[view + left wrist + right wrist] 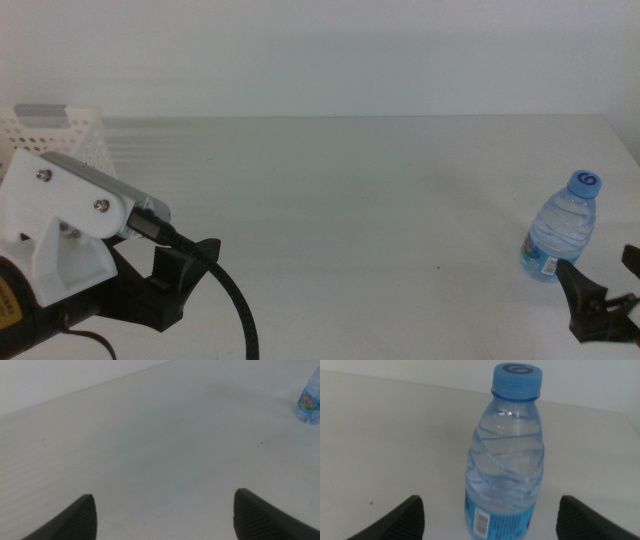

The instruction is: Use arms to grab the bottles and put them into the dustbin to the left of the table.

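just ahead, water bottle (505, 455) (upright), between open jaws

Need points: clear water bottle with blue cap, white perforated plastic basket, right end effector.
Clear plastic water bottle with blue cap (504, 465): right wrist view, on the ribbed body.
White perforated plastic basket (60, 135): middle view, on the holed wall.
Right end effector (612, 283): middle view, midway between its open fingertips.

Bottle ahead of the right hand, dustbin behind the left hand.

The water bottle (562, 226) stood upright on the bench (380, 200), just in front of the right hand (612, 290) and in line with the gap of its parted jaws. The left hand (162, 517), jaws apart, was well away from the bottle across the bench. The dustbin (55, 135) sat just beyond the left hand, at the bench's edge.
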`<state>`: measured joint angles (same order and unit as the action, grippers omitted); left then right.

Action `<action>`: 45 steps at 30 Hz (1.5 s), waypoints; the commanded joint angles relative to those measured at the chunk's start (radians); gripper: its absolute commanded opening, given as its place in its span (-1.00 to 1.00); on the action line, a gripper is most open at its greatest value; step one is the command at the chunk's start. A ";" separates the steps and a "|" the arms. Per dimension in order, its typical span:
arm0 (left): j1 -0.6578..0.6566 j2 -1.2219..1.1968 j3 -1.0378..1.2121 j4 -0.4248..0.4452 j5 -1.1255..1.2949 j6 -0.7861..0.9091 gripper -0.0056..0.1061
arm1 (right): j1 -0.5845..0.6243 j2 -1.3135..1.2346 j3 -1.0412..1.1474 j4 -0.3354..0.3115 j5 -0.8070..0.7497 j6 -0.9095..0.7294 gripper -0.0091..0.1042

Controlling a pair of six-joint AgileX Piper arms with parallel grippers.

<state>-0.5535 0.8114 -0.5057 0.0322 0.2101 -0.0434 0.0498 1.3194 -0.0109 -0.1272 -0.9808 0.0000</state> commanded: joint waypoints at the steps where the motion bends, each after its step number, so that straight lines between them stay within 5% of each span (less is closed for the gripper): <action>1: -0.006 -0.009 -0.027 -0.003 -0.073 -0.013 0.72 | -0.004 0.038 -0.049 0.010 -0.116 -0.016 0.71; 20: -0.006 -0.009 -0.027 -0.003 -0.073 -0.013 0.72 | -0.004 0.375 -0.321 0.074 -0.122 -0.017 0.70; 23: -0.006 -0.009 -0.027 -0.003 -0.073 -0.013 0.72 | -0.004 0.388 -0.324 0.092 -0.122 -0.017 0.39; 26: -0.006 -0.009 -0.027 -0.002 -0.073 -0.013 0.72 | -0.004 0.388 -0.319 0.094 -0.122 -0.010 -0.42; 27: -0.006 -0.009 -0.027 -0.002 -0.073 -0.013 0.72 | -0.004 0.388 -0.319 0.083 -0.122 0.000 -0.74; 28: -0.006 -0.009 -0.027 -0.002 -0.073 -0.013 0.72 | -0.004 0.388 -0.319 0.073 -0.123 0.000 -0.84; 37: -0.006 -0.009 -0.027 -0.002 -0.073 -0.013 0.72 | 0.090 0.387 -0.454 -0.119 -0.085 0.098 -0.84; 45: -0.006 -0.009 -0.027 -0.002 -0.073 -0.013 0.72 | 0.341 0.442 -0.832 -0.223 0.255 0.175 -0.84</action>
<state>-0.5535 0.8114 -0.5057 0.0322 0.2101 -0.0434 0.3477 1.7901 -0.7389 -0.3274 -0.6639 0.1541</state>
